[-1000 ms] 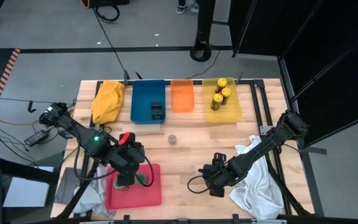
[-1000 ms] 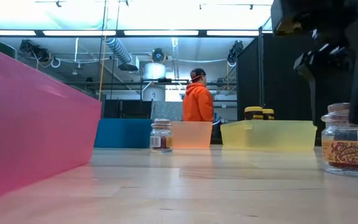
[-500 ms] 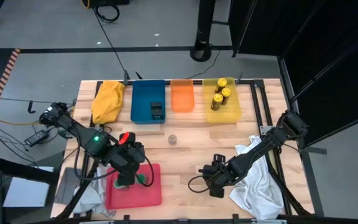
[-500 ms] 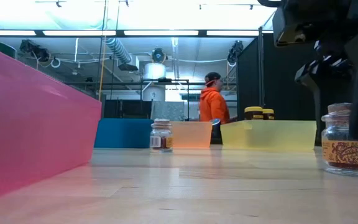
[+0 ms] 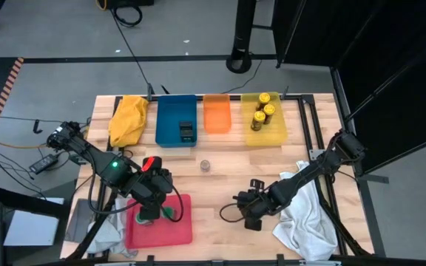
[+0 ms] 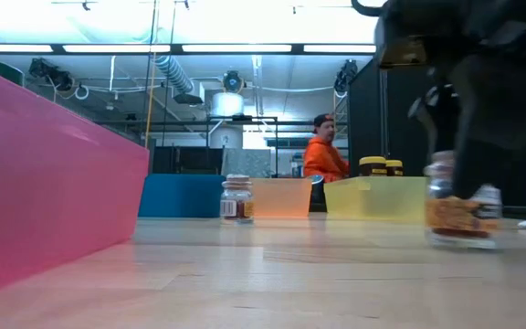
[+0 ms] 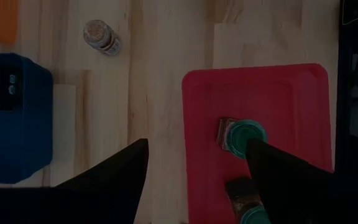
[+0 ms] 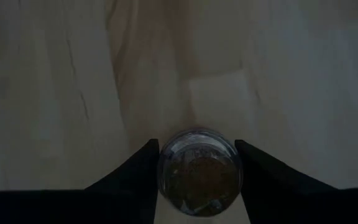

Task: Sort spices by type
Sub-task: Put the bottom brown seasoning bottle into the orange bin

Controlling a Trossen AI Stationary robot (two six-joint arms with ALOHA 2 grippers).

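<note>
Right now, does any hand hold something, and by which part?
The right hand holds a small spice jar by its sides. The left hand holds nothing.

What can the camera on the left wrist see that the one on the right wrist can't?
Only the left wrist view shows the red tray holding two green-lidded jars, a small grey-topped jar standing alone on the table, and the blue tray. Only the right wrist view shows the right end effector closed around a small jar, seen from above. Both show the pale wooden table and that arm's own dark fingers; the left end effector is open and empty.
</note>
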